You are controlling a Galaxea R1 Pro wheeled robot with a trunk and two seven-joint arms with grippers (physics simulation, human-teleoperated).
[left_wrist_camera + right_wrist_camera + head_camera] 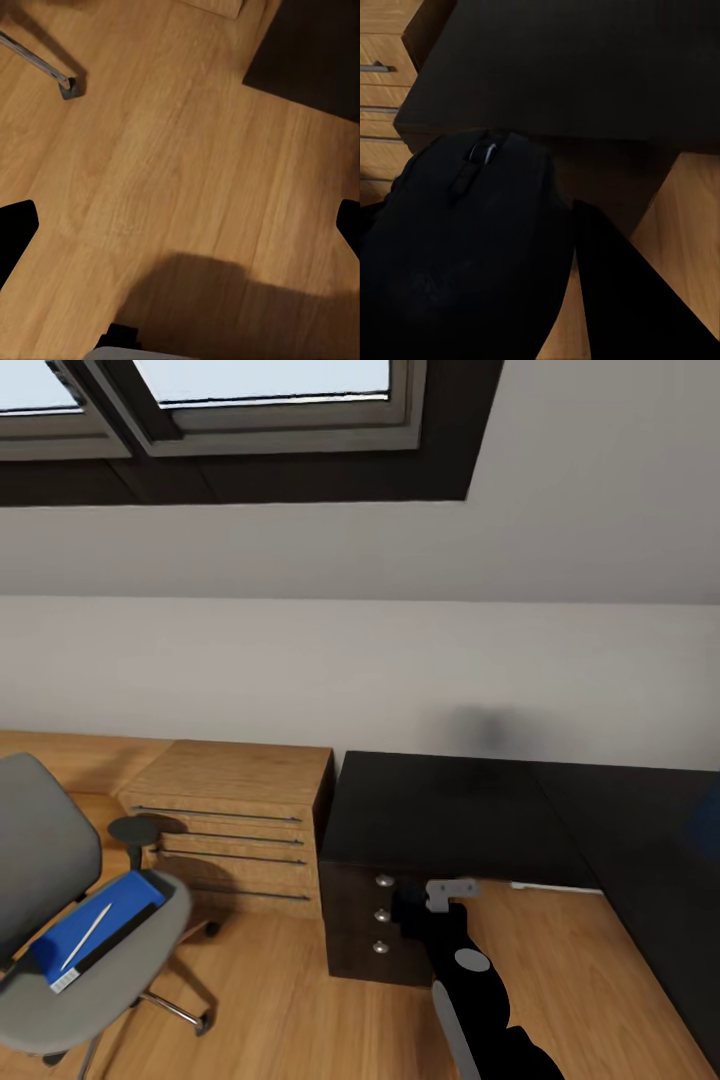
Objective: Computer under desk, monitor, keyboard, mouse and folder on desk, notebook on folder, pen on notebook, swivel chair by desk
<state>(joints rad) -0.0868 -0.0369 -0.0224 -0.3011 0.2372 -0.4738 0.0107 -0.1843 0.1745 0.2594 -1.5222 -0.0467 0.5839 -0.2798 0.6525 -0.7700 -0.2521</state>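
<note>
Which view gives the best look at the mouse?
The right wrist view: the mouse sits close up between the right gripper's fingers, scroll wheel visible, in front of the black desk. In the head view it is just a dark lump at the right gripper. The left wrist view looks down at the floor.

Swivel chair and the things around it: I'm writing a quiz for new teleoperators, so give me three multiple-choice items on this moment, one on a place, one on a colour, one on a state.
1. Where does the folder lie?
A. on the swivel chair's seat
B. on the desk
C. on the floor

2. What colour is the desk's top?
A. white
B. oak
C. black

3. What is between the right gripper's fingers?
A. nothing
B. the mouse
C. a pen

Answers:
1 A: the blue folder rests on the swivel chair.
2 C: the desk is glossy black beside the oak drawers.
3 B: the right gripper is closed around the dark mouse.
</note>
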